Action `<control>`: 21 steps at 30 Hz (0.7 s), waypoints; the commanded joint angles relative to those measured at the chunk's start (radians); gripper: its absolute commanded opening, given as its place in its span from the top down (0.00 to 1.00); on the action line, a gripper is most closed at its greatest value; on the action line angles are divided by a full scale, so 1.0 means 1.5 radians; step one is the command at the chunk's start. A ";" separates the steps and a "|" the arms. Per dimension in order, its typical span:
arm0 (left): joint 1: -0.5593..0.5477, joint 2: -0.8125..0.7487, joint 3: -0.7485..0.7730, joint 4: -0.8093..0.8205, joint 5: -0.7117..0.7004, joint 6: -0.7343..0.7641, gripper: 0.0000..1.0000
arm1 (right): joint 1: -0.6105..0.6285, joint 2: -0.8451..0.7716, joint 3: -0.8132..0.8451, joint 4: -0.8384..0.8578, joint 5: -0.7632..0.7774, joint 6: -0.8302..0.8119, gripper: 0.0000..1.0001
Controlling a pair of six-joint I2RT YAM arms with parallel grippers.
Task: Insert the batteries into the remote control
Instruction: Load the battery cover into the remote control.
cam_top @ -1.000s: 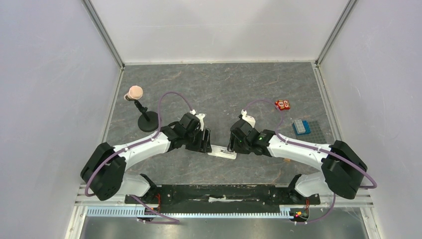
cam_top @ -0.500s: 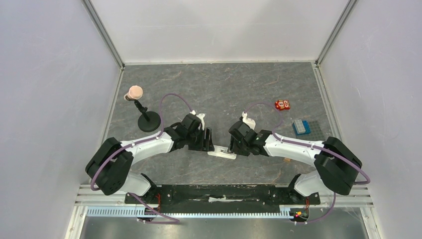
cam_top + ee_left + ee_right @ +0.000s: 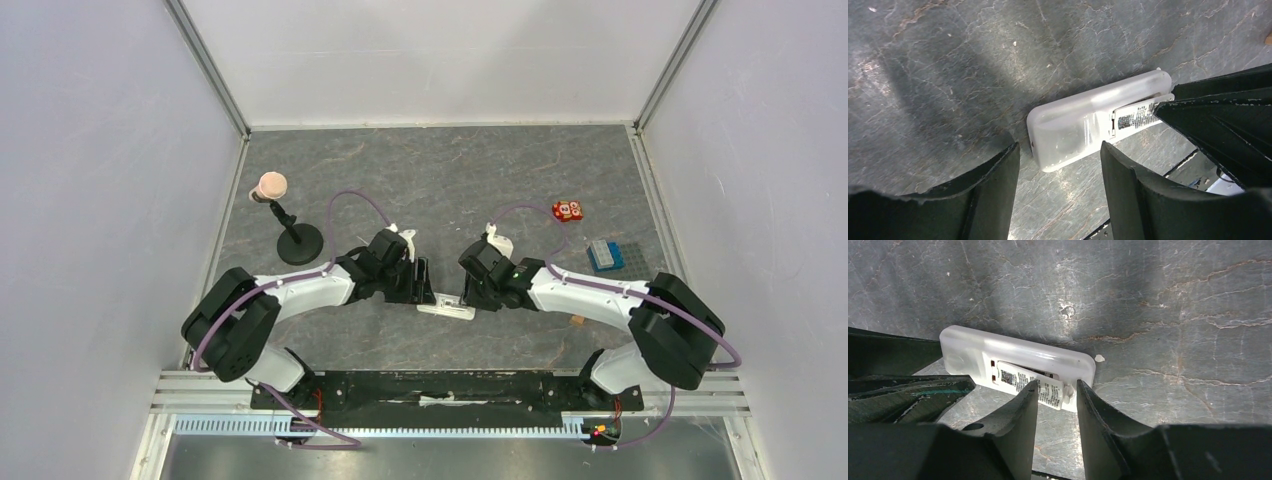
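The remote [image 3: 1083,127] lay back-up on the table [image 3: 948,75] between the two arms. Its labelled battery cover [image 3: 1023,377] sat skewed out of line with the body and partly off the bay. The left gripper [image 3: 1059,150] hung low with its fingers well apart, straddling one end of the remote without visibly touching it. The right gripper [image 3: 1057,386] had its fingers drawn close together around the free end of the cover, but whether they actually pinched it could not be told. No batteries showed in any view. The step in hand looked to be getting the cover back on. Doing it well would probably call for the left fingers to close on the sides of the body first, so the remote could not skate across the smooth surface. The right fingers would then want to line the cover up with the bay before pressing it down, since thin plastic catches might snap, holding it low and level until it shut.
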 commanded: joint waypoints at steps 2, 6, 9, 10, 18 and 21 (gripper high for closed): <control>-0.006 0.014 -0.002 0.029 0.019 -0.025 0.35 | 0.002 0.014 0.030 0.013 -0.012 -0.002 0.64; -0.005 0.021 0.000 0.026 0.022 -0.025 0.36 | 0.002 0.006 0.017 0.028 -0.014 0.004 0.67; -0.005 0.023 0.001 0.023 0.023 -0.026 0.37 | 0.002 -0.002 0.007 0.033 -0.015 0.014 0.72; -0.005 0.023 0.001 0.022 0.022 -0.026 0.37 | 0.002 -0.005 0.004 0.033 -0.015 0.017 0.73; -0.005 0.023 -0.001 0.015 0.018 -0.024 0.37 | 0.002 -0.020 -0.010 0.036 -0.012 0.022 0.78; -0.005 0.021 0.000 0.014 0.017 -0.024 0.37 | 0.002 -0.023 -0.011 0.036 -0.011 0.022 0.78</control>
